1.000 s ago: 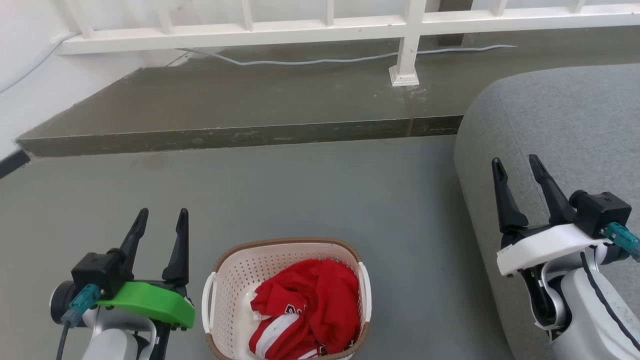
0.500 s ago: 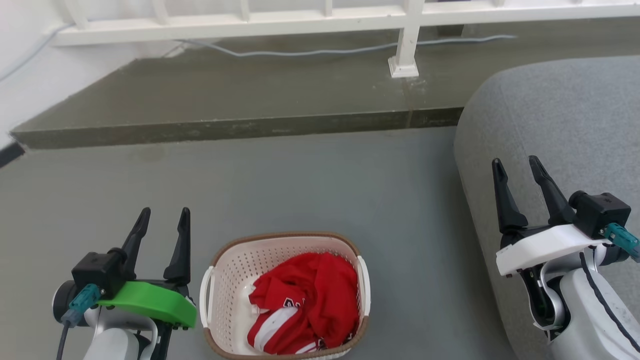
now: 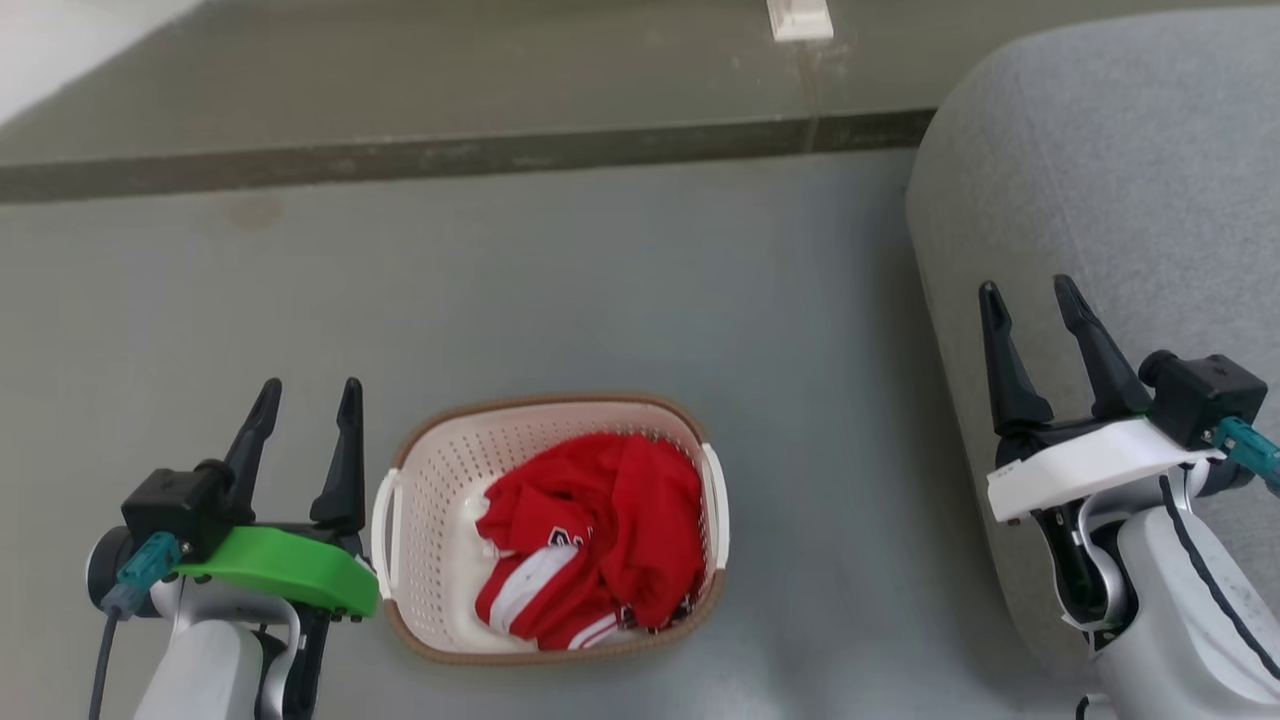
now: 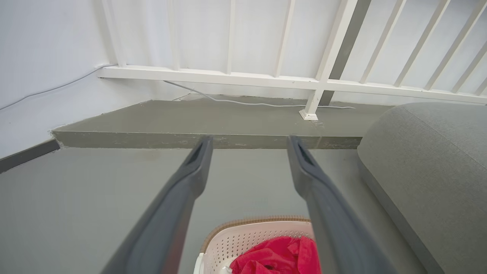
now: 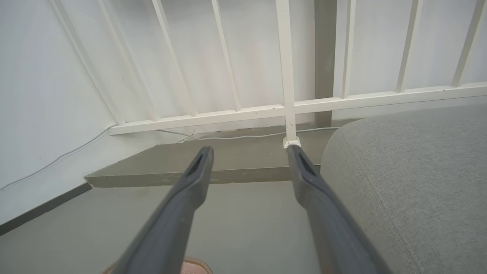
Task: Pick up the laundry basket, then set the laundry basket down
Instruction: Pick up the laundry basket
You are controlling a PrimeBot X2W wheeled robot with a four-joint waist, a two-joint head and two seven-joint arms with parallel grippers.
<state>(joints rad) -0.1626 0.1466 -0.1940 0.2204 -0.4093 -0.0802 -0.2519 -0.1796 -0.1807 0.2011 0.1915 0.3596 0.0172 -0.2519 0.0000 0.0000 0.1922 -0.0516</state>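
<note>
Basket (image 3: 440, 480) prob. light and stiff: thin plastic w/ just a red cloth (image 3: 600, 530) inside (soft, won't shift much). Best hold is the two side handles (image 3: 385, 535). Cream, perforated, brown rim. Sits on the floor, left gripper (image 3: 308, 395) just beside it, right gripper (image 3: 1030, 290) well apart. Both are spread, empty.

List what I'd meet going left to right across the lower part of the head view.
left gripper, open → laundry basket on the floor, red clothing inside it → right gripper, open.
</note>
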